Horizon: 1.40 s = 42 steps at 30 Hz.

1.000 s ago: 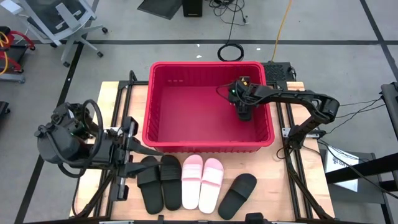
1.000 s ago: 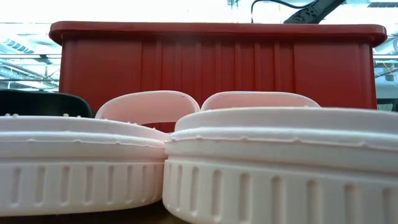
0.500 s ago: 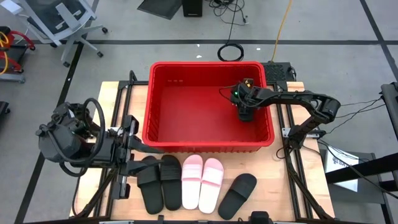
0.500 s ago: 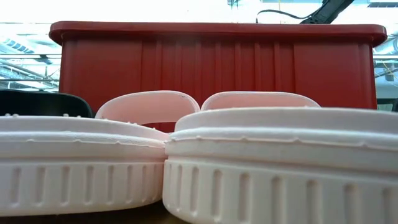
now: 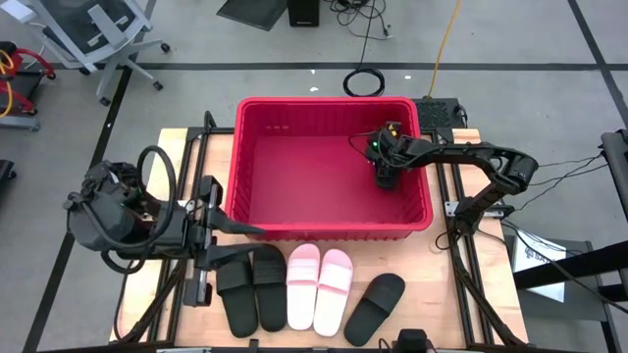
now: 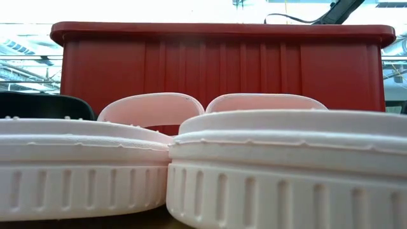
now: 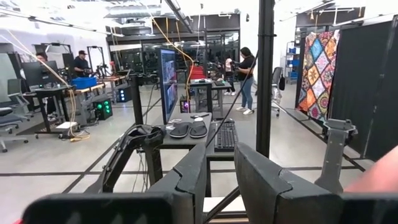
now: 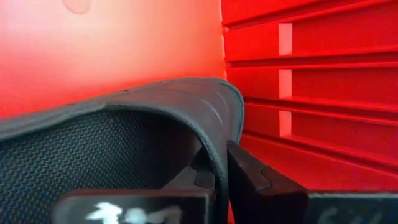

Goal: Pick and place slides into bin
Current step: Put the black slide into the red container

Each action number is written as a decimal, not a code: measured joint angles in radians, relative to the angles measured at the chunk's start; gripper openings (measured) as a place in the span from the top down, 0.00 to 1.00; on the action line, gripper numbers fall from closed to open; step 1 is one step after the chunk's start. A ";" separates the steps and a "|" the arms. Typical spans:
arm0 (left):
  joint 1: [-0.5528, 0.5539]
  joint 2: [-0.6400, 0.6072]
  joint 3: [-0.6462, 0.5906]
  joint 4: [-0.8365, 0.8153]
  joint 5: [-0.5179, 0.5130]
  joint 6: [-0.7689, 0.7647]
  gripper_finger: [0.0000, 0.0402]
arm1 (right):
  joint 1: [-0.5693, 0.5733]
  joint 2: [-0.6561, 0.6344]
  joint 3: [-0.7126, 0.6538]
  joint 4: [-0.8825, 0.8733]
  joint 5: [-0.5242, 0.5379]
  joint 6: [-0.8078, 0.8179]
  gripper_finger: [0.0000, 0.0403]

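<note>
The right claw (image 5: 384,177) is down inside the red bin (image 5: 257,211), toward the bin's 3 o'clock wall, with its arm reaching in over that rim. Its two fingers (image 8: 252,180) are pressed nearly together on the strap edge of a black slide (image 8: 124,130): the wrist view shows the thin strap caught between them, the slide's mesh-lined underside arching away from the claw and the bin's slotted wall just beside it. From above, that slide is mostly hidden under the claw, so how it sits on the bin floor cannot be told. The other slides lie on the bench (image 5: 461,284) outside the bin, in a row along its 6 o'clock side: a pair of black ones (image 5: 251,284) side by side at about 7 o'clock, a pink pair (image 5: 320,284) touching each other in the middle, and a single black one (image 5: 375,306) tilted at about 5 o'clock, a little apart from the pink pair. The low view looks across the pink soles to the bin's front wall. The left claw (image 5: 257,230) is well apart from the right one, at the bin's 7 o'clock corner just above the black pair; its fingers (image 7: 193,180) stand slightly parted with nothing between them.
</note>
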 joint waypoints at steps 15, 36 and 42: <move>-0.001 0.000 0.000 -0.001 0.000 0.001 0.78 | 0.000 0.000 0.000 -0.042 0.034 0.005 0.78; -0.001 0.000 0.000 -0.009 0.001 0.001 0.78 | 0.034 0.000 0.000 -0.031 0.055 0.129 0.60; -0.001 0.000 0.000 -0.009 0.002 0.001 0.78 | 0.035 0.000 0.000 -0.054 0.075 0.132 0.57</move>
